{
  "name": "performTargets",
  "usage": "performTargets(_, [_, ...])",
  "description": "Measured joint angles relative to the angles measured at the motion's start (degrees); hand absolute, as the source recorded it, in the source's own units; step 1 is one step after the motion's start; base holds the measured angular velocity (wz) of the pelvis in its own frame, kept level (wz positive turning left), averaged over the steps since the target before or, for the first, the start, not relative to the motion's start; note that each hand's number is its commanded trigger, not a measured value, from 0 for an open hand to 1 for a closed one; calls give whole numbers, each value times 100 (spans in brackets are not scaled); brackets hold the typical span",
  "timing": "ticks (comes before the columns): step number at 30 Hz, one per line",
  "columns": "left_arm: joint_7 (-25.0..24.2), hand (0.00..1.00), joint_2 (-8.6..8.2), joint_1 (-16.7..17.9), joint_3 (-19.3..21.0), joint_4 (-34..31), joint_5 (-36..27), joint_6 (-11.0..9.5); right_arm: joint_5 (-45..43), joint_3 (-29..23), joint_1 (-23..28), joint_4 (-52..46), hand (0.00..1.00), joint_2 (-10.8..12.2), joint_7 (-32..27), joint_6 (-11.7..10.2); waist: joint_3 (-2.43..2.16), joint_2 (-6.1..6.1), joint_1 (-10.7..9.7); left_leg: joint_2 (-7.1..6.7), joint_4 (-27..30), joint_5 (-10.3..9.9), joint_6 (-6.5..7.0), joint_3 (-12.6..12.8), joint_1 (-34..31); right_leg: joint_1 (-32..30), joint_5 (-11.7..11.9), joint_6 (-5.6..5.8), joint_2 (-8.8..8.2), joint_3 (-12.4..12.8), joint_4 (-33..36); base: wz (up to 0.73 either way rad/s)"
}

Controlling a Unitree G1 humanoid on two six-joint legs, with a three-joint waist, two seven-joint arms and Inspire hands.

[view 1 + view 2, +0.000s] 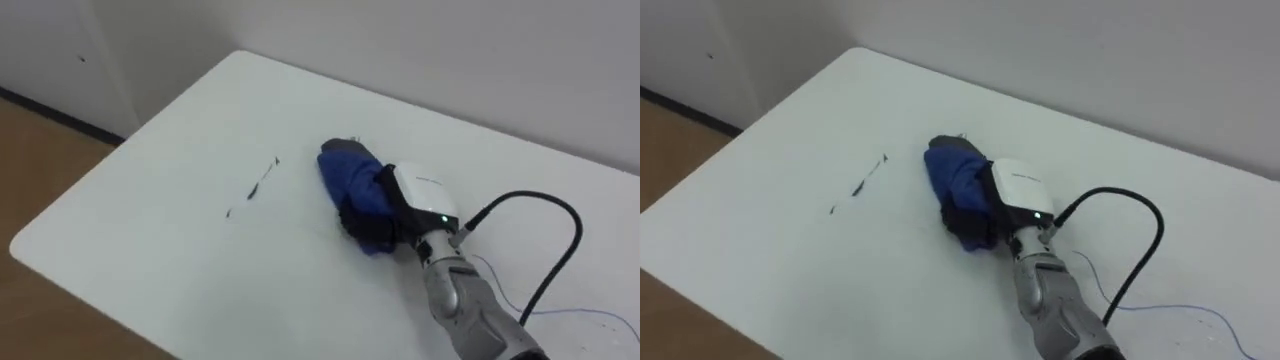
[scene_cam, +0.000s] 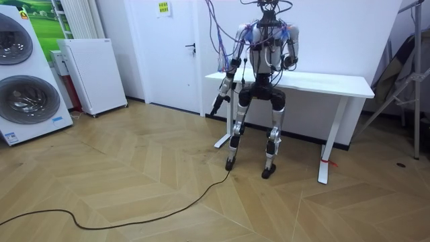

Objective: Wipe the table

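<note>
Pressing down on the table (image 1: 180, 270), the right hand (image 1: 425, 205) lies on a bunched blue cloth (image 1: 345, 175) near the middle of the left eye view, with its arm coming in from 5 o'clock. The cloth wraps the front of the hand and hides how it grips, so I cannot tell whether it is clenched or released. The cloth's free end sticks out toward 11 o'clock from the hand. A thin dark streak (image 1: 255, 187) marks the tabletop at 9 o'clock of the cloth, near it but apart. Wooden floor (image 1: 40, 150) shows past the table's edge at 9 o'clock. The right eye view gives the same layout: hand on cloth, streak off at 9 o'clock. In the room view the robot stands upright at the table's near side, facing it with its back to the camera. Its left hand (image 2: 217, 105) hangs low beside the table's end at the room view's left, too small to tell its state. Two washers (image 2: 27, 87) stand at 9 o'clock, well apart from the robot.
</note>
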Motion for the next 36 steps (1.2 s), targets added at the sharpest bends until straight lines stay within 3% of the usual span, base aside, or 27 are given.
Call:
performTargets(2, [18,0,-2,61,21,-57,3,-1,84,-174,258,-9,100,-20,-318,-205,-15,86,-195,-77,-171,9,-13,14,49,0,49,59,-18,93,-84,0])
performTargets(4, [59,0,-9,133,177,-143,24,1,113,-509,609,41,100,-9,-749,-464,-9,55,-473,-171,-299,17,-1,18,95,43,96,139,-68,176,-206,14])
performTargets(6, [227,0,-6,132,561,-213,262,-9,146,-1256,1298,40,100,-35,-1457,-725,-17,-50,-918,-307,-421,70,86,16,172,253,217,242,-140,217,-507,20])
performTargets(7, [272,0,-2,136,704,-213,337,-34,190,-1460,1509,44,100,-55,-1626,-748,-24,-55,-963,-324,-460,74,92,25,209,294,238,261,-145,221,-573,0])
performTargets(8, [352,0,23,99,997,-227,418,-48,384,-1872,1874,158,100,-76,-1941,-822,-75,-130,-1058,-352,-486,74,93,82,279,391,282,272,-145,225,-679,-12])
performTargets(9, [432,0,71,90,1164,-298,505,-50,548,-2214,2110,344,100,-79,-2154,-845,-97,-259,-1185,-378,-485,71,97,105,358,501,313,275,-144,226,-768,-9])
performTargets(11, [476,0,99,99,1197,-456,526,-70,783,-2592,2356,586,100,-154,-2283,-845,-99,-379,-1284,-389,-488,19,178,201,479,646,378,300,-139,235,-879,-20])
performTargets(13, [492,0,59,110,1126,-462,527,-172,906,-2808,2446,713,100,-246,-2290,-845,-106,-373,-1327,-397,-482,-53,240,268,538,725,460,330,-136,236,-956,-30])
performTargets(16, [561,0,35,104,1023,-450,524,-188,1041,-2870,2429,736,100,-261,-2251,-735,-118,-346,-1314,-418,-479,-131,303,283,594,725,532,356,-134,232,-959,-19])
performTargets(20, [723,0,-31,230,615,-404,386,-85,888,-2657,2151,239,100,-251,-1893,-54,-116,-169,-1021,-408,-549,-233,356,165,682,632,705,296,-36,179,-943,-48])
performTargets(21, [753,0,-88,272,542,-402,324,-24,729,-2485,2108,-95,100,-213,-1732,267,-105,-117,-894,-398,-545,-259,369,144,688,545,754,256,2,153,-900,-71])
performTargets(22, [756,0,-106,273,489,-385,321,-2,642,-2327,2085,-259,100,-221,-1637,393,-97,-104,-837,-394,-549,-261,371,125,686,498,774,238,20,139,-873,-59])
performTargets(24, [752,0,-125,123,292,-220,272,94,108,-1502,1824,-702,100,-249,-1157,736,-85,-103,-625,-361,-547,-287,364,-45,676,397,838,142,104,54,-837,-43])
performTargets(25, [752,0,-128,61,247,-171,261,106,-22,-1255,1729,-794,100,-246,-1026,781,-76,-109,-568,-358,-546,-292,359,-127,675,388,850,124,132,52,-837,-21])
performTargets(27, [739,0,-167,-58,97,-112,253,105,-429,-556,1245,-834,100,-110,-582,785,-43,-145,-519,-359,-527,-305,326,-402,584,377,845,90,168,-22,-847,18])
performTargets(29, [710,0,-174,-50,-17,-171,253,100,-572,-341,989,-833,100,21,-307,775,-21,-162,-457,-359,-498,-284,330,-522,518,362,828,65,177,-76,-859,27])
performTargets(32, [613,0,-173,172,3,-430,279,168,-587,-378,995,-821,100,-47,-198,687,-17,-194,-386,-364,-449,-273,346,-649,426,373,788,78,168,-114,-886,23])
performTargets(34, [612,0,-142,375,42,-456,208,216,-536,-427,1143,-704,100,-162,-370,478,-28,-214,-484,-369,-446,-273,347,-646,442,457,770,102,163,-133,-950,23])
performTargets(36, [605,0,-94,510,95,-448,161,218,-403,-658,1377,-449,100,-233,-793,104,-39,-239,-629,-394,-427,-267,356,-645,503,652,746,142,142,-153,-1092,38])
